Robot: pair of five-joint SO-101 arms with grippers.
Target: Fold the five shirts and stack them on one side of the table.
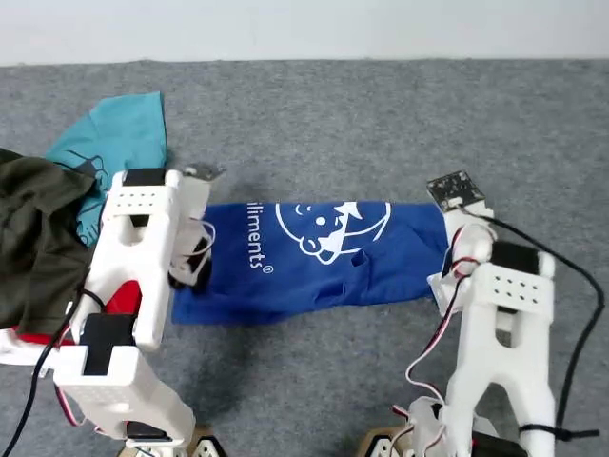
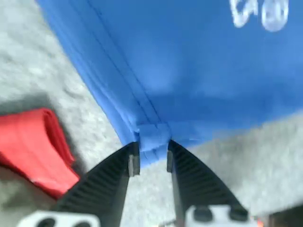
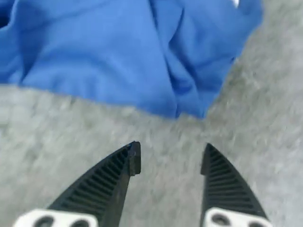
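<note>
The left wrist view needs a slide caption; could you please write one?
Left tool with part-open jaws around a corner of the blue shirt, with red cloth beside it on the grey table.

- Mid worktop (image 1: 381, 114): spread shirt (image 1: 324, 257) lies flat, long axis L–R, btw the two arms.
- L arm (image 1: 133, 267) stands at its L end; the shirt's near-L corner sits btw the L jaws, touching both.
- R arm (image 1: 500, 314) stands at its R end; R jaws are apart over bare worktop, just beside the shirt's near-R corner, not touching.
- Heap of shirts (image 1: 38, 238) at L edge, left of L arm, running far to near.
- One heap shirt (image 2: 33, 146) lies under L arm, near the spread shirt's L end but apart from it.
</note>
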